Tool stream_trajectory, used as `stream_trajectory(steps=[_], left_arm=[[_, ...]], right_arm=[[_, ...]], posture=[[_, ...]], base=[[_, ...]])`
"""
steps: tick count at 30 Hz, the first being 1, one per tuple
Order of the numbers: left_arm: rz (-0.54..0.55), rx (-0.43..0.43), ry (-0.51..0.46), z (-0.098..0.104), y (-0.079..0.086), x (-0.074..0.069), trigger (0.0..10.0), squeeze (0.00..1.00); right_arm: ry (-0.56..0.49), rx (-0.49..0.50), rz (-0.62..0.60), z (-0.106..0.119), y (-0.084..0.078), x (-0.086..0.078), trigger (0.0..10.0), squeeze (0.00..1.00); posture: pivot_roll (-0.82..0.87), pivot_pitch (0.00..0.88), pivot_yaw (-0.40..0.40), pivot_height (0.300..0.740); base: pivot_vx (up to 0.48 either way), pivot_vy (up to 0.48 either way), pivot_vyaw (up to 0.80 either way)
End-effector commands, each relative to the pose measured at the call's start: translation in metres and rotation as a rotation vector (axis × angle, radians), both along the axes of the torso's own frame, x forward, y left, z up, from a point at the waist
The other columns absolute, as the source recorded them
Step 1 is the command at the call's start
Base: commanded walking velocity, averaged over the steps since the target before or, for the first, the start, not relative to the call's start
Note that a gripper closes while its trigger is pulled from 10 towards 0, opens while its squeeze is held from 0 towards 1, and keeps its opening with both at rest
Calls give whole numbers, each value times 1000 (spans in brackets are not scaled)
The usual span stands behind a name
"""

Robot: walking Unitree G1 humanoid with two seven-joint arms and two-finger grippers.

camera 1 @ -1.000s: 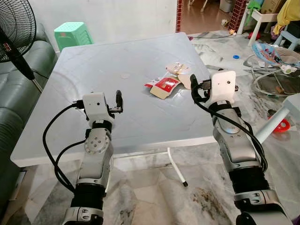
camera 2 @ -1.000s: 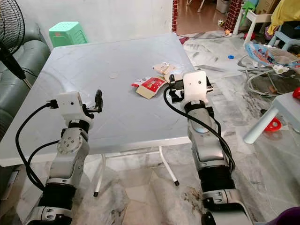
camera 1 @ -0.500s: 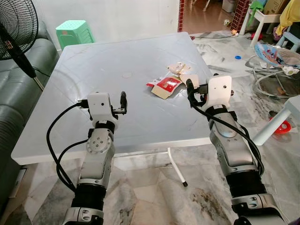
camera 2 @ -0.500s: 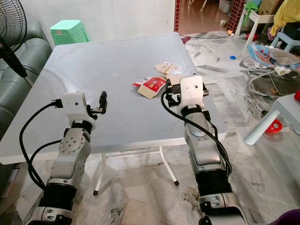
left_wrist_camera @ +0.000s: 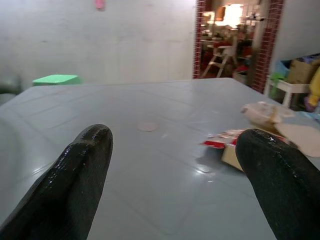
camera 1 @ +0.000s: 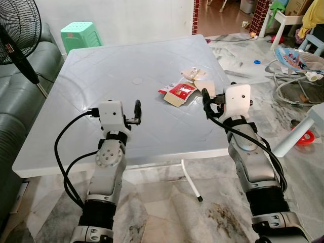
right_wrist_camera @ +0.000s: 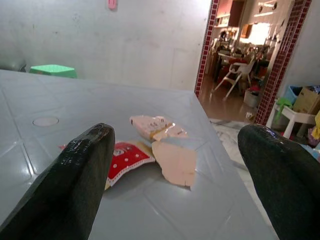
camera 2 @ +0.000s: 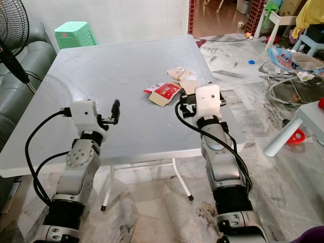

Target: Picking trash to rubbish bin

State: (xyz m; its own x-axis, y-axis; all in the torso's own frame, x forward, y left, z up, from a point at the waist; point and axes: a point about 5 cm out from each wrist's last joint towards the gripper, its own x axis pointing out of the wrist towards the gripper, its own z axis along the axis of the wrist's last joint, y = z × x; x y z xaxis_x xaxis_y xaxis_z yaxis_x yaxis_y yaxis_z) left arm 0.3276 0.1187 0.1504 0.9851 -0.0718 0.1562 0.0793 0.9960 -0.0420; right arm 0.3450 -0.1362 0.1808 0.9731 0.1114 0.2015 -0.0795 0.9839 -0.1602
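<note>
1. On the right half of the grey table [camera 1: 101,76], a red-and-white wrapper [camera 1: 177,91] lies bent, with a brown piece tucked under its near edge.
2. Just beyond it sit a crumpled pale wrapper [camera 1: 193,74] and a flat tan scrap [right_wrist_camera: 175,161], all three close together.
3. Near this trash, the right gripper [camera 1: 206,100] hangs over the table's right edge, fingers spread wide and grasping nothing.
4. Well apart to the left, the left gripper [camera 1: 137,111] is held above the table's near part, its fingers [left_wrist_camera: 80,175] likewise parted and bare.
5. Beyond the table's far left corner stands a green stool [camera 1: 80,35]; a black fan [camera 1: 17,30] rises at the left beside a grey sofa [camera 1: 20,101].
</note>
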Motion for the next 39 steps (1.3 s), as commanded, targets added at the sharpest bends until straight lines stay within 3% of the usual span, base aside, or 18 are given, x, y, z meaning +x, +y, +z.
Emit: stream_trajectory(steps=[1, 20, 33, 39], left_arm=[[4, 11, -10, 2, 1, -1, 10000, 0], [-6, -61, -15, 4, 3, -3, 10000, 0], [0, -44, -22, 6, 4, -2, 10000, 0], [6, -52, -12, 5, 4, -2, 10000, 0]], right_arm=[[-19, 5, 1, 4, 0, -1, 10000, 0], [-31, -17, 6, 5, -1, -3, 10000, 0], [-60, -37, 20, 10, 2, -2, 10000, 0], [-62, -35, 20, 10, 2, -2, 10000, 0]], posture=[[-74, 24, 60, 740], [-76, 25, 53, 740], [-76, 21, 53, 740], [-76, 21, 53, 740]], base=[[0, 0, 0], [0, 0, 0], [0, 0, 0], [0, -324, 0]])
